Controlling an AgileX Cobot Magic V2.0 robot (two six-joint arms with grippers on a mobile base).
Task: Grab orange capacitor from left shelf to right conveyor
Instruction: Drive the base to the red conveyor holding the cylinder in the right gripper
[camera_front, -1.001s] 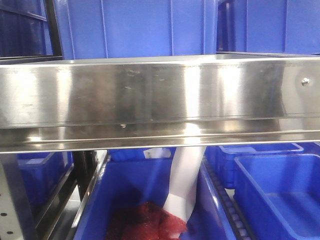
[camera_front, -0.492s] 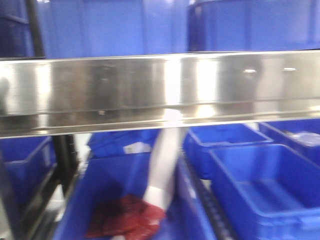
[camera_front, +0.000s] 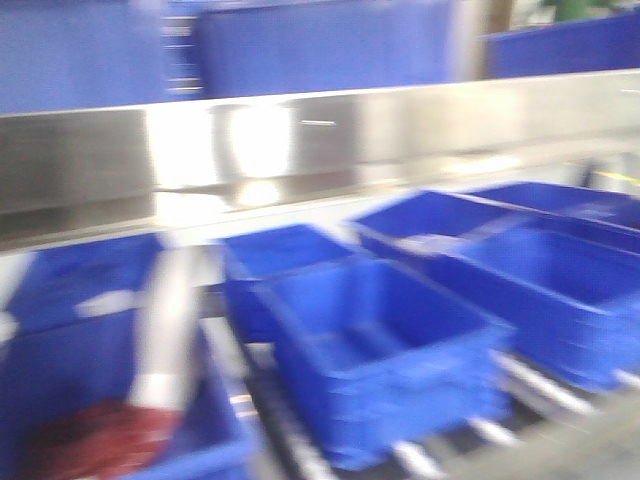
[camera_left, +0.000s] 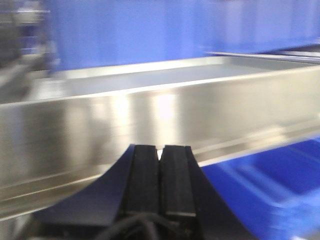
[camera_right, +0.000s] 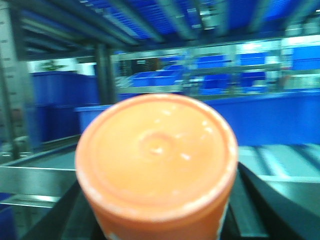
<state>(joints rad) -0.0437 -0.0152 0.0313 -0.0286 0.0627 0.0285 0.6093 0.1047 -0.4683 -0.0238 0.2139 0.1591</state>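
Setting: a storeroom of metal racks filled with blue bins (camera_front: 380, 350); all three views are blurred.
Steel shelf (camera_front: 320, 150): a shiny brushed-metal lip that runs across the upper part of the front view, with bright glare left of centre. In the left wrist view it shows as a shallow tray with a tall front wall (camera_left: 150, 115).
Lower level: several open blue bins stand side by side on pale rollers (camera_front: 540, 385). The bin at lower left holds a white bag (camera_front: 165, 330) with something red (camera_front: 90, 440) at its foot.
Left hand (camera_left: 160, 175): its two black pads are pressed flat together with nothing between them. It sits just in front of the steel shelf's front wall, at its lower edge.
Right hand (camera_right: 160, 217): its dark fingers (camera_right: 260, 210) are clamped on either side of the orange capacitor.
Orange capacitor (camera_right: 156, 160): held in the right hand, with its round end cap facing the wrist camera and filling the middle of that view. Racks and blue bins lie behind it.
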